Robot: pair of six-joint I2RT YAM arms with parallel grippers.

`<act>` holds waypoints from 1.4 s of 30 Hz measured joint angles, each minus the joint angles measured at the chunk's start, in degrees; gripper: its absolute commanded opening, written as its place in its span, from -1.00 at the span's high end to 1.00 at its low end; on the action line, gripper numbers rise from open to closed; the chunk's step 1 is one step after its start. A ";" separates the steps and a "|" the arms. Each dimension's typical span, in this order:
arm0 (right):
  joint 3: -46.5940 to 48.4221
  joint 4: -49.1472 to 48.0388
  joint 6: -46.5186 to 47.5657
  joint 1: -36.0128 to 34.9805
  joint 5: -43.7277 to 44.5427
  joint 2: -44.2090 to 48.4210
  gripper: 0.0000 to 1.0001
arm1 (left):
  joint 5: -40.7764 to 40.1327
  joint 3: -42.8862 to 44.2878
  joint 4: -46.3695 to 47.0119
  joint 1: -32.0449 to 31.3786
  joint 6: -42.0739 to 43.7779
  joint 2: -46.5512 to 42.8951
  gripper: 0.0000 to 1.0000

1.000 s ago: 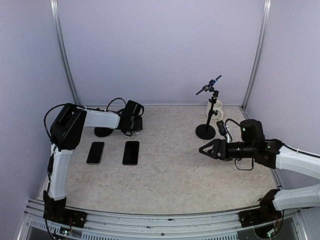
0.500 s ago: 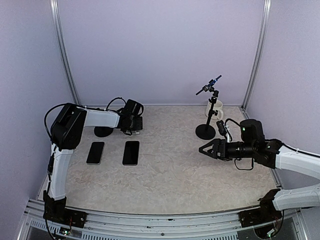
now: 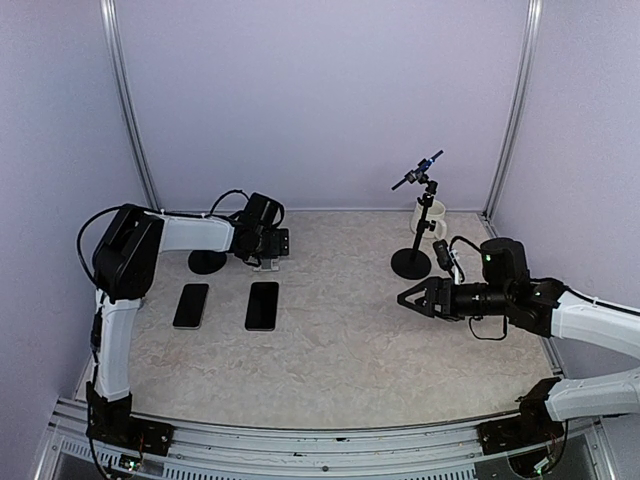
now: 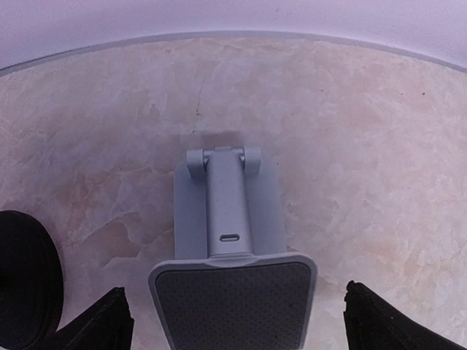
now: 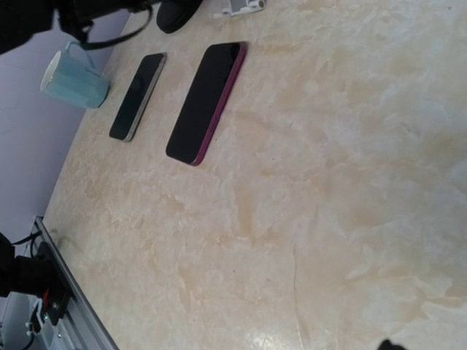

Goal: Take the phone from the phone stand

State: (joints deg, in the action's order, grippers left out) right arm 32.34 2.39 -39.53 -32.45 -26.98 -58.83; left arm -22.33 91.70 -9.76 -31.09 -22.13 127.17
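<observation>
Top external view: the table (image 3: pixel 340 350) was closed in by pale walls at the back and both sides, with a metal rail along the near edge.
Open room: a broad bare stretch of marbled tabletop lay between the two arms.
Left side: the phone stand (image 3: pixel 266 264) stood near the back wall, with a black round base (image 3: pixel 207 263) just beside it.
Right side: a black pole stand (image 3: pixel 411 262) and a white mug (image 3: pixel 432 222) were crowded toward the back right corner.
Phone: the red-edged phone (image 5: pixel 206 100) lay flat on the table in front of the phone stand, off it and apart from it. The other phone (image 5: pixel 139 95) lay alongside, near but not touching.
Blue mug (image 5: pixel 73 84): it stood by the table's left edge, beyond the other phone.
Stand plate: it was empty in the left wrist view, with nothing resting on the dark pad.
Left gripper (image 4: pixel 237 328): it was spread wide, one fingertip (image 4: pixel 102 324) off each side of the plate, touching nothing and holding nothing.
Right gripper (image 3: pixel 403 298): it hung over the table's right half with its jaws apart and nothing between them.
</observation>
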 measured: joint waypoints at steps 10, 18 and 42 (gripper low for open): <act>0.55 -1.05 1.36 1.38 3.17 0.68 -0.82 | -2.60 0.00 -0.20 -4.98 2.51 -10.43 -0.98; 2.69 -4.07 1.16 1.97 9.40 0.26 -0.97 | -4.02 -1.75 -0.15 -8.37 3.30 -17.25 -0.98; 30.82 -6.25 -7.32 3.69 43.50 -18.25 -0.81 | -7.69 -15.23 2.89 -12.04 2.60 -30.16 -0.98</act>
State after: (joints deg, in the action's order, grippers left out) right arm 63.16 -3.86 -46.85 -28.75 16.51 -77.08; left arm -30.02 76.47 -6.87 -43.13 -19.53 97.01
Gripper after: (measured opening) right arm 0.912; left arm 0.988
